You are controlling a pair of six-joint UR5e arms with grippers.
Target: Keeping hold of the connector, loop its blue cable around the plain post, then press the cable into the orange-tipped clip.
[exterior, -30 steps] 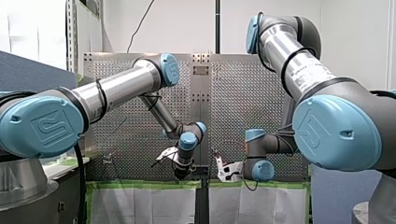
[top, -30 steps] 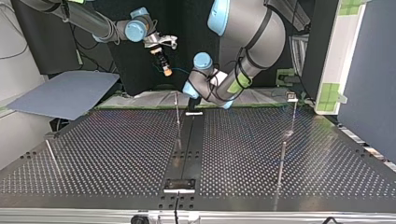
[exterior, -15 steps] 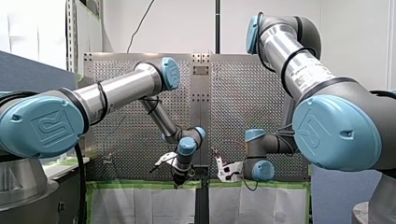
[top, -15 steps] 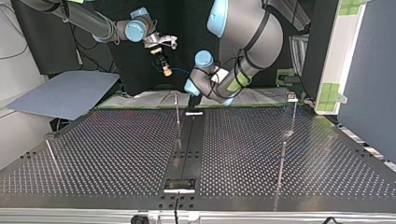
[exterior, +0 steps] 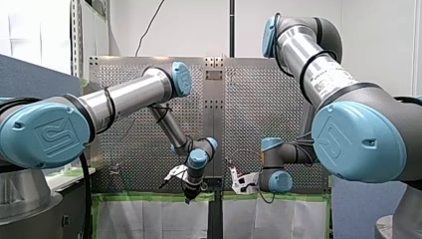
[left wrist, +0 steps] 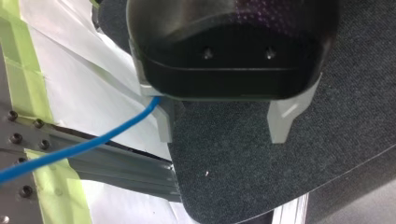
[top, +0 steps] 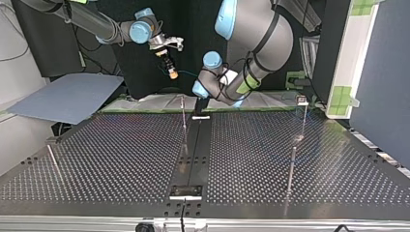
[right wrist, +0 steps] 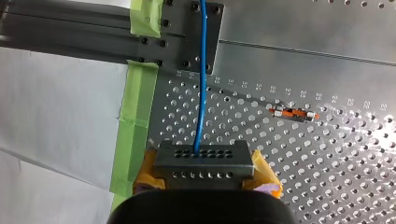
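**Right claw holds the connector, left claw is open**

The worktop [top: 96, 159] is a big dark plate full of little holes, and thin metal posts [top: 184, 118] stand on it. Green tape [right wrist: 140, 93] and white paper [right wrist: 56, 107] cover the edge near my arms.

My right claw [right wrist: 205, 169] is squeezed tight on the connector [right wrist: 203, 156]. It is a grey block with rows of tiny holes, held between my yellow pads [right wrist: 265, 173]. The blue cable [right wrist: 201, 70] comes out of the connector and runs straight ahead over the holes. The orange-tipped clip [right wrist: 294, 113] sits on the worktop, off to one side of the cable and not touching it. In the top view this claw hangs in the air past the worktop's far edge.

My left claw [left wrist: 223, 137] is wide open, with nothing between its grey fingers [left wrist: 280, 123]. The blue cable passes just beside one finger. A dark grey mat [left wrist: 243, 186] lies under this claw.
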